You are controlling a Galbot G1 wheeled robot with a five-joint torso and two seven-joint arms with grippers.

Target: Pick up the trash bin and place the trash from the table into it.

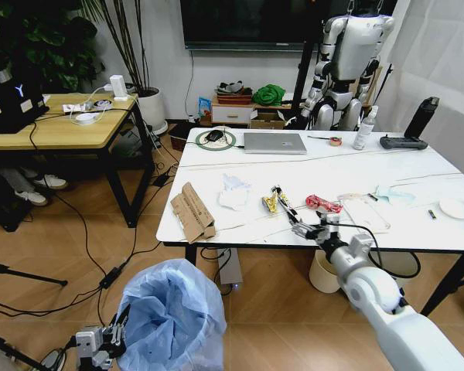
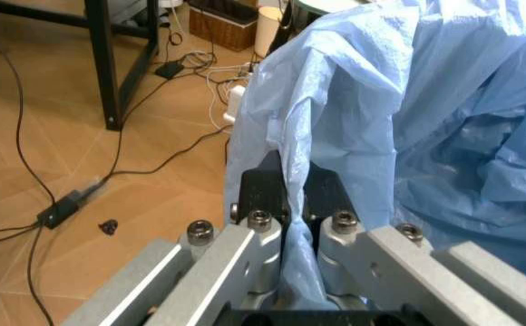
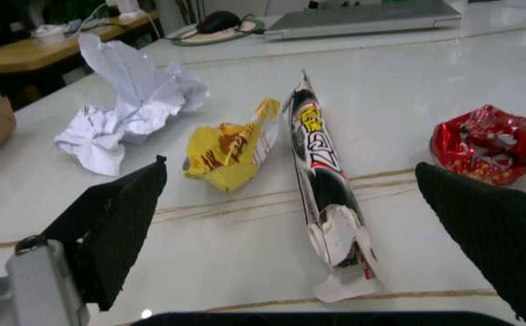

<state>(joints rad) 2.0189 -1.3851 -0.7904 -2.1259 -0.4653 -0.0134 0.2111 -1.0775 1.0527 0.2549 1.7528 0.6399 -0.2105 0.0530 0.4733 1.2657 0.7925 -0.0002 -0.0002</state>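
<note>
Now the left gripper (image 2: 295, 204) pinches the crinkly light-blue bag of the trash bin (image 1: 170, 313), near left.
Right gripper (image 3: 300, 231), jaws wide apart, hovers over the long black-yellow wrapper (image 3: 322, 180) on the white marble table (image 1: 332, 166).

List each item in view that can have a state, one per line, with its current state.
left gripper: shut on the trash bin's bag rim
trash bin: held beside the table, bag open
right gripper: open, low over the black wrapper
black wrapper: flat on the table, ungrasped
yellow wrapper: crumpled, on the table
tissue: crumpled, on the table
red wrapper: crumpled, on the table
cardboard: folded, at the table's edge
laptop: closed
</note>
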